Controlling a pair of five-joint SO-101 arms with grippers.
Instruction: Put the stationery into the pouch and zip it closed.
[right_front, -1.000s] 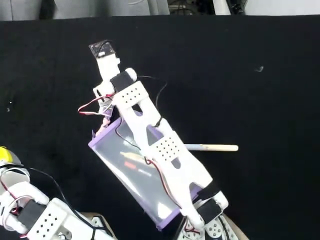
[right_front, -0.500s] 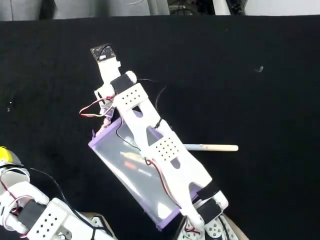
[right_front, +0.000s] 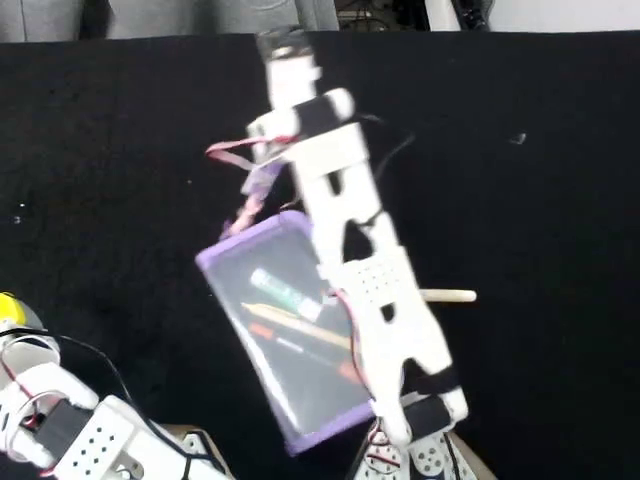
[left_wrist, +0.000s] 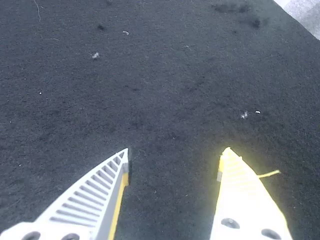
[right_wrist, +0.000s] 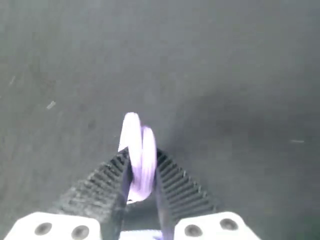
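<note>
A clear pouch (right_front: 285, 345) with purple edging lies on the black table, partly under the white right arm. Through its clear face I see a green-and-white pen (right_front: 285, 293), a pencil (right_front: 300, 320) and some smaller pieces. A purple strap (right_front: 253, 198) runs from the pouch's far corner up to my right gripper (right_front: 266, 168). In the right wrist view my right gripper (right_wrist: 140, 152) is shut on that purple strap (right_wrist: 136, 150). A pale wooden stick (right_front: 448, 295) lies on the table right of the arm. My left gripper (left_wrist: 174, 155) stands open over bare black cloth.
The left arm (right_front: 60, 425) sits at the near left corner, its yellow finger (right_front: 8, 312) at the edge. The black tablecloth (right_front: 540, 200) stretches wide on the right and far side. Grey fabric shows beyond the table's far edge.
The right arm has swung to the right and farther away with the strap in its grip. The pouch has turned and shifted with it, and the items under the pouch have stayed in place.
</note>
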